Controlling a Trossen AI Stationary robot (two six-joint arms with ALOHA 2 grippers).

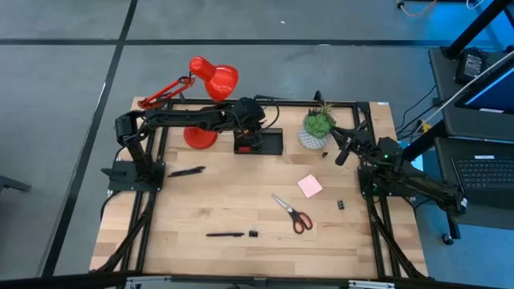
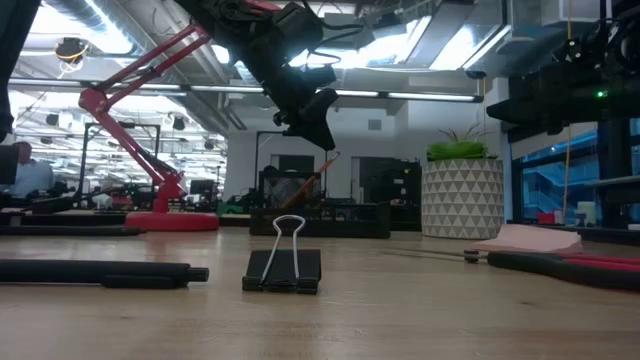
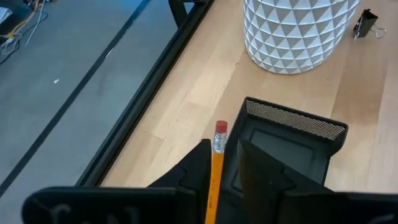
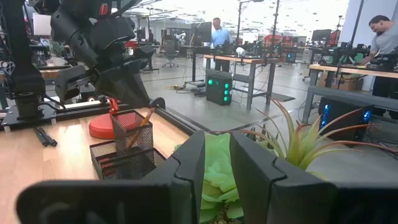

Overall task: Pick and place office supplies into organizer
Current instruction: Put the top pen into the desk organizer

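My left gripper (image 1: pixel 250 132) hangs over the black mesh organizer (image 1: pixel 261 143) at the table's far edge, open. The orange pencil (image 3: pixel 216 171), red eraser end up, stands between its fingers. In the right wrist view the pencil (image 4: pixel 143 126) leans inside the organizer's taller cup (image 4: pixel 132 129). My right gripper (image 1: pixel 344 152) waits, open, beside the potted plant (image 1: pixel 319 128). On the table lie three black pens (image 1: pixel 186 171) (image 1: pixel 225 235), red-handled scissors (image 1: pixel 293 213), a pink sticky pad (image 1: pixel 310 186) and small black clips (image 1: pixel 253 234) (image 1: pixel 340 205). My left gripper has the pencil's upper part (image 3: pixel 217 149) between its two fingers, close to one finger (image 3: pixel 200 165) and with a gap to the other. I cannot tell whether it touches. The fingers come from above, and the pencil's lower end is inside the organizer's cup.
The red desk lamp (image 1: pixel 210 76) has its base (image 1: pixel 199 138) just left of the organizer. The white plant pot (image 3: pixel 292 31) stands right of it, with a black clip (image 3: pixel 367 25) in front. In the low view a binder clip (image 2: pixel 283 262) lies nearest.
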